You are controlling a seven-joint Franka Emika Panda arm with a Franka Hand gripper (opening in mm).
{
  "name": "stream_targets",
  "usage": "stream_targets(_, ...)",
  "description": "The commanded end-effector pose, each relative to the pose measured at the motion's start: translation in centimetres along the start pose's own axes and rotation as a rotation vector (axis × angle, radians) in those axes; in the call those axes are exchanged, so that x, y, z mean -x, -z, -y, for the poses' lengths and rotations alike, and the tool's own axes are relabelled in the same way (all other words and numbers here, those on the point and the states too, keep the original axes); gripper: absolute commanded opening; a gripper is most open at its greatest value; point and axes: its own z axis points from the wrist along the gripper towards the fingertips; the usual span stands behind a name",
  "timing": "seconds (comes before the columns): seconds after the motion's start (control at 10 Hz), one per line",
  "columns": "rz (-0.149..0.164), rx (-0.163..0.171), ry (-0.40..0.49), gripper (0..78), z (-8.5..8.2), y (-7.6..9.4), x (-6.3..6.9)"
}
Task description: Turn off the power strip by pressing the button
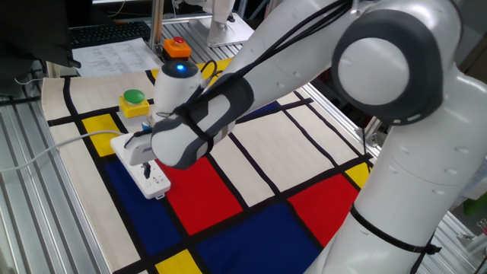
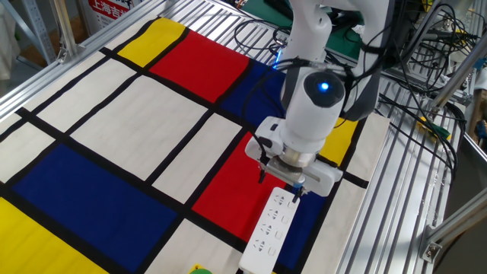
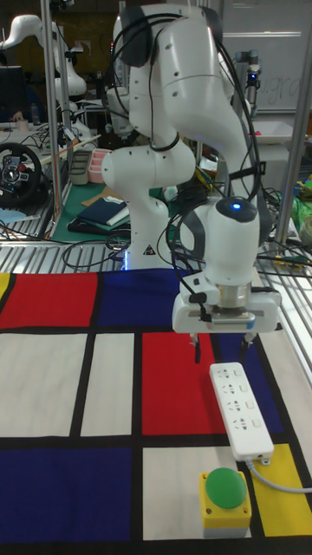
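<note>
The Panda arm (image 3: pixel 173 78) leans out over the desk (image 2: pixel 114 114), which is covered with a cloth of red, blue, yellow and white blocks. On that cloth lies the power strip (image 3: pixel 242 409), flat and sockets up. In the tall fixed view its long axis runs away from the arm's base. Its grey cable (image 3: pixel 279 479) leaves the far end, just beside the green dome button (image 3: pixel 225 487).

The gripper (image 3: pixel 222 349) hangs wrist-down over the strip's other end, the one nearest the base. So the strip stretches away from the fingers (image 3: pixel 198 347), lengthwise and outward, not off to either side. The fingers are spread, with a plain gap between the two dark tips. They hold nothing, and no view shows them touching the strip. They look to be a little above its near end.

The button itself is too small to pick out for sure among the pale marks on the strip's face. As I judge it, the press calls for a short move along the strip's length and then straight down, wherever on that axis the switch sits.
</note>
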Motion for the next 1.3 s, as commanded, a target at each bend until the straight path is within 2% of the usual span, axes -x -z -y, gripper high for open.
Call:
stream_targets(0.1,0.001,0.021,0.018,77.4,-0.1,1.3,0.6)
stream_targets(0.5,-0.019,0.019,0.024,77.4,-0.4,2.7,1.4)
stream_targets(0.6,-0.02,0.032,0.024,77.4,-0.4,3.4,1.6)
stream_targets(0.8,-0.03,0.031,0.03,77.4,-0.2,4.2,2.0)
stream_targets(1.0,-0.032,0.036,0.031,77.4,0.0,4.9,2.4)
stream_targets(1.1,-0.039,0.038,0.034,77.4,0.4,6.0,2.8)
stream_targets(1.3,-0.046,0.037,0.048,77.4,0.9,7.0,3.3)
